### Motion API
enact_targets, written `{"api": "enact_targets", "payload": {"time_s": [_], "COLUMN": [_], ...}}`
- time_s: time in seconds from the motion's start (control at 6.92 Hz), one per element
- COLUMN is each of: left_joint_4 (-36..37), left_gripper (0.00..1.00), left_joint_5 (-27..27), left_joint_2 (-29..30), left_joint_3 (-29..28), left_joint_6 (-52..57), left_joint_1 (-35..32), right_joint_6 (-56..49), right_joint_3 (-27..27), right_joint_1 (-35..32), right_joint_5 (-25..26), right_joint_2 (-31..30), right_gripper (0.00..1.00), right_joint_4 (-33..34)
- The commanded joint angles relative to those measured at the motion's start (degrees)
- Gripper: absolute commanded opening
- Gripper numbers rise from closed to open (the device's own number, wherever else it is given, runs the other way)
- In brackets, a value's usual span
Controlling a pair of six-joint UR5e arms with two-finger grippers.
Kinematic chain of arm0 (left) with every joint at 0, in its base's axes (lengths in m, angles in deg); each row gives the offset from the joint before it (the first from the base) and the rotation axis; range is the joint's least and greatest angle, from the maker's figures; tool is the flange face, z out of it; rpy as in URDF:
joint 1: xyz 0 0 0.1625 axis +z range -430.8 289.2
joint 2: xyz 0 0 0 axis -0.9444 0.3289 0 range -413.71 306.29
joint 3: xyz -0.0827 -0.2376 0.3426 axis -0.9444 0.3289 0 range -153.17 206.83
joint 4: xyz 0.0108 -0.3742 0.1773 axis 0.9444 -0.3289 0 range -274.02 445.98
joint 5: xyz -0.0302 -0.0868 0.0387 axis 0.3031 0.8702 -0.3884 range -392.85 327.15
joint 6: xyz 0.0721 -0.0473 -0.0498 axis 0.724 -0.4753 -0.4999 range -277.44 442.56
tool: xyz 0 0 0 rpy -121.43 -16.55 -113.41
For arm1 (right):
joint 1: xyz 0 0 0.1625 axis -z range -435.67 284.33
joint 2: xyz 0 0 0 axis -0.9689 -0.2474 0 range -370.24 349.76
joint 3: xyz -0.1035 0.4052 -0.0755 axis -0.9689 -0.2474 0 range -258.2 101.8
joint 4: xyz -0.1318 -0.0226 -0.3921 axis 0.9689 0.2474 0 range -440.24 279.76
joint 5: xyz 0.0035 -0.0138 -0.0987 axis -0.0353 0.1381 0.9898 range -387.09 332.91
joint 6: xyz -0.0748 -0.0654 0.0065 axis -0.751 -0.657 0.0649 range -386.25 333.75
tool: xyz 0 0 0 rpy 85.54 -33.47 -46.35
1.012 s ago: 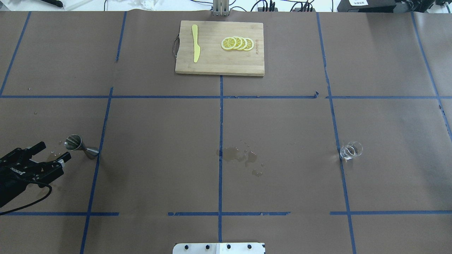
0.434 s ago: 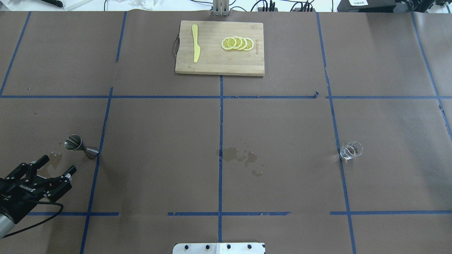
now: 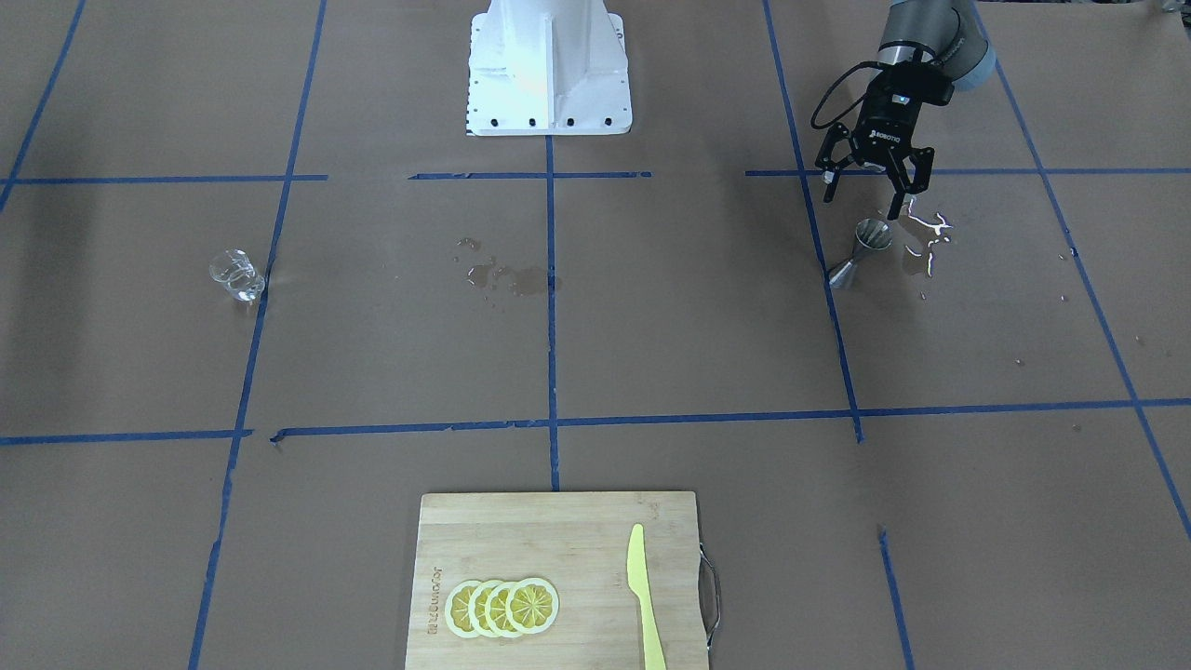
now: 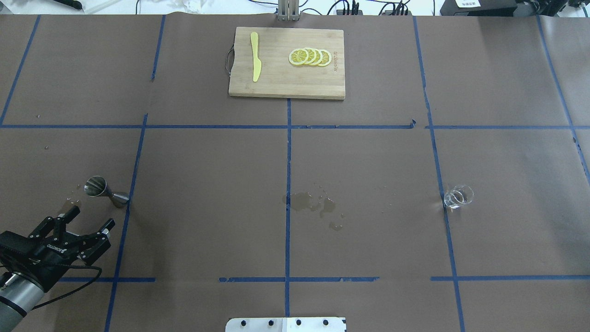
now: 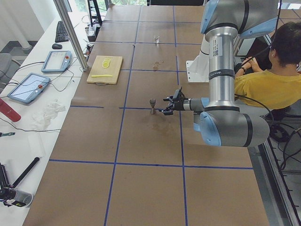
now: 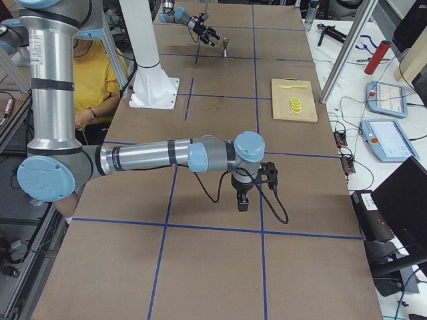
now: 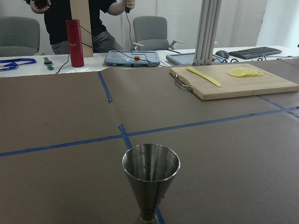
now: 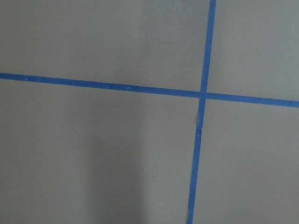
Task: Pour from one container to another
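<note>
The steel jigger point(image 4: 105, 191) stands upright on the brown paper at the left, beside a blue tape line. It fills the lower middle of the left wrist view point(image 7: 151, 179). My left gripper point(image 4: 91, 217) hangs open just short of the jigger on the robot's side, with nothing between its fingers; the front view shows the left gripper point(image 3: 862, 203) the same way. The clear glass cup point(image 4: 457, 196) stands alone far to the right, with no gripper near it. My right gripper point(image 6: 243, 200) shows only in the exterior right view, pointing down over bare paper, and it is open.
A wooden cutting board point(image 4: 286, 87) at the far middle carries lemon slices point(image 4: 309, 57) and a yellow knife point(image 4: 255, 56). A puddle point(image 4: 313, 205) lies at the table's centre. Wet patches point(image 3: 926, 237) sit by the jigger. The robot base point(image 3: 547, 65) stands at the near edge.
My left gripper has come down and shifted slightly right, staying open. The jigger and the glass cup have not moved.
</note>
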Motion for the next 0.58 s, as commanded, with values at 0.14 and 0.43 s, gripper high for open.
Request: {"api": "enact_targets", "payload": {"time_s": [0.14,0.43], "left_joint_4": [-0.14,-0.32], "left_gripper": [0.99,0.99], "left_joint_5": [0.16,0.6], "left_joint_2": [4.98,5.0], "left_joint_3": [-4.18,-4.28], "left_joint_6": [0.51,1.05], "left_joint_1": [0.01,-0.42], "right_joint_6": [0.0,0.0], "right_joint_3": [0.06,0.06], "right_joint_1": [0.0,0.0], "right_joint_5": [-0.02,-0.02], "right_joint_2": [0.01,0.01], "right_gripper": [1.0,1.0], "right_joint_4": [-0.01,-0.01]}}
